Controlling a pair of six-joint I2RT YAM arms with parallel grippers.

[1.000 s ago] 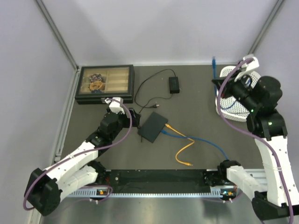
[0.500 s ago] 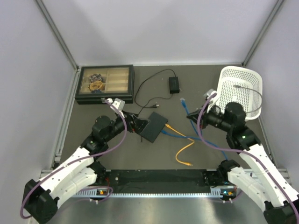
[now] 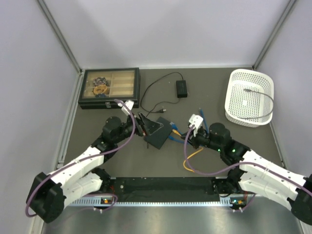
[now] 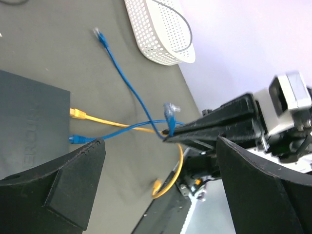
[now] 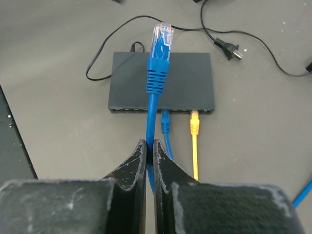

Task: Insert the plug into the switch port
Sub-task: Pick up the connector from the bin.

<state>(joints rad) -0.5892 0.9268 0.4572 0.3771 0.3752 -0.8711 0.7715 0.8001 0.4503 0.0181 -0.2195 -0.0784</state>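
The switch is a flat dark grey box, and its port edge faces my right gripper. A blue lead and a yellow lead sit in two of the ports. My right gripper is shut on a blue cable just behind its plug. The plug stands out ahead of the fingertips, short of the ports and above them. My left gripper is open at the switch's left side with nothing between its fingers.
A black compartment case sits at the back left and a power brick with a thin lead at the back middle. A white basket stands at the back right. A loose blue end and a loose yellow end lie on the mat.
My right arm has swung down from the basket to just in front of the switch, carrying the blue plug. My left arm has reached forward to the switch's side.
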